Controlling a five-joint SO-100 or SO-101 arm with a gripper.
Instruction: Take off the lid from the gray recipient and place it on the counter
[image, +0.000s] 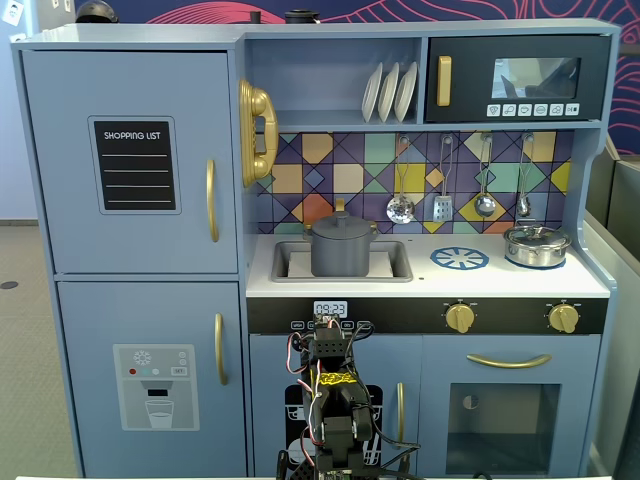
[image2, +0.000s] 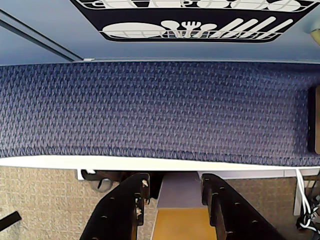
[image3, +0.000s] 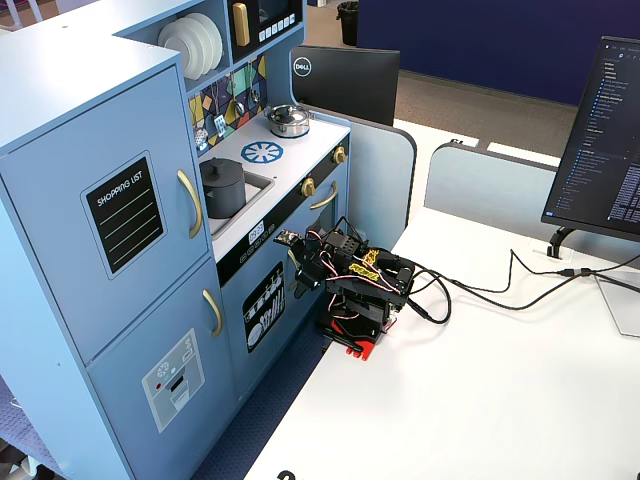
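Note:
The gray recipient (image: 343, 255) stands in the recessed sink of the white counter (image: 430, 278), with its lid (image: 343, 224) on top. Both also show in the other fixed view, recipient (image3: 222, 192) and lid (image3: 219, 166), on the counter (image3: 240, 140). My arm (image: 335, 400) is folded low on the white desk in front of the toy kitchen, well below the counter. In the wrist view my gripper (image2: 175, 181) is open and empty. It points down over the desk edge at a strip of blue carpet (image2: 150, 107).
A shiny silver pot (image: 536, 245) sits at the counter's right, beside the blue burner ring (image: 460, 258). Utensils (image: 440, 190) hang on the backsplash above. In the other fixed view, cables (image3: 480, 290) run across the desk to a monitor (image3: 600, 140).

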